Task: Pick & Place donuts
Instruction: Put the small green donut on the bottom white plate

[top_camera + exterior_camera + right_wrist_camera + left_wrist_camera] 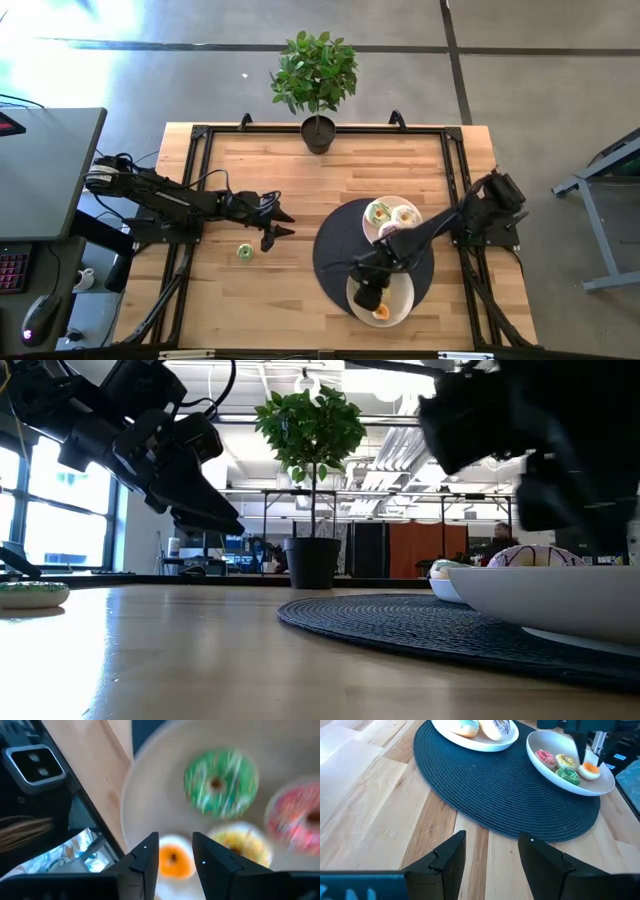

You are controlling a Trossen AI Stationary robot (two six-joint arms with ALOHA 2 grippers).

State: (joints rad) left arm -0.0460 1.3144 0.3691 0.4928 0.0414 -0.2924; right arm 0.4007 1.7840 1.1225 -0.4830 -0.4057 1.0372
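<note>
Four small donuts [565, 766] fill one bowl [540, 742]; two large donuts [481, 726] share another.

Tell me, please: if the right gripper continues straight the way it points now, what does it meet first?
Probably the orange donut: it lies directly between the right gripper fingers, in the near bowl. Depth is unclear, so it may be touching already.

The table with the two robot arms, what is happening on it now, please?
The right gripper is over the near plate, its fingers parted around an orange donut lying beside the green, yellow and pink ones. The left gripper hovers open above the wood, near a green donut not yet collected. Two larger donuts sit on the far plate.
</note>
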